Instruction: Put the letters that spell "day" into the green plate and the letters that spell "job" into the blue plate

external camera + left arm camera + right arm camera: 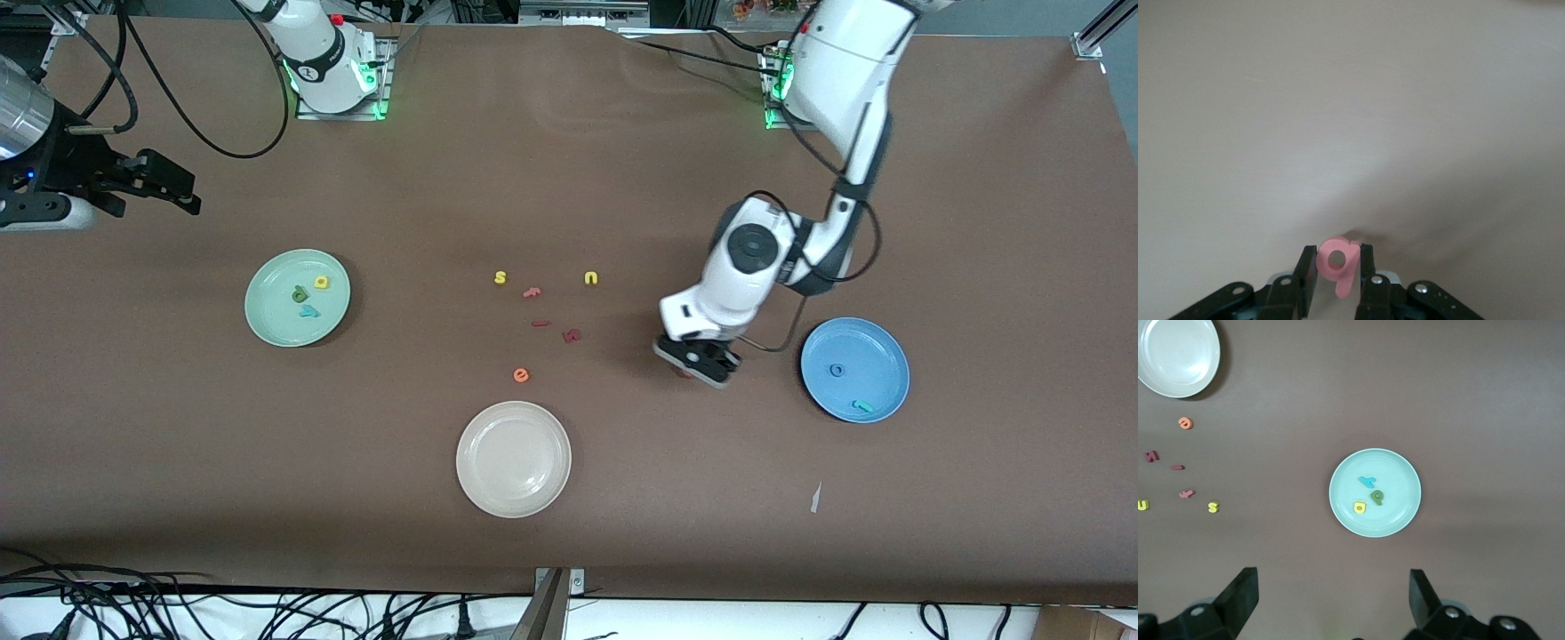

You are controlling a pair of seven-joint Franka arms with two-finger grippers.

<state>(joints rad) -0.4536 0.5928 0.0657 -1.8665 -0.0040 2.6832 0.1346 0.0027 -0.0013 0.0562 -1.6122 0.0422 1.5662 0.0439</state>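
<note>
Matt foam salmon "b", glossy cream-white plate, smooth matt brown table.

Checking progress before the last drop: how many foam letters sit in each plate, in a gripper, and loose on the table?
Pale mint-green plate: 3
Bright blue plate: 2
Cream-white plate: 0
Left gripper, salmon-pink foam letter: 1
Brown table, loose: 6
Total: 12

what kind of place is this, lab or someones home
Most likely a robotics lab, not a home: two arms are bolted to a brown table, loose cables trail along its edge, and the only props are plates and foam letters for a sorting trial.
</note>
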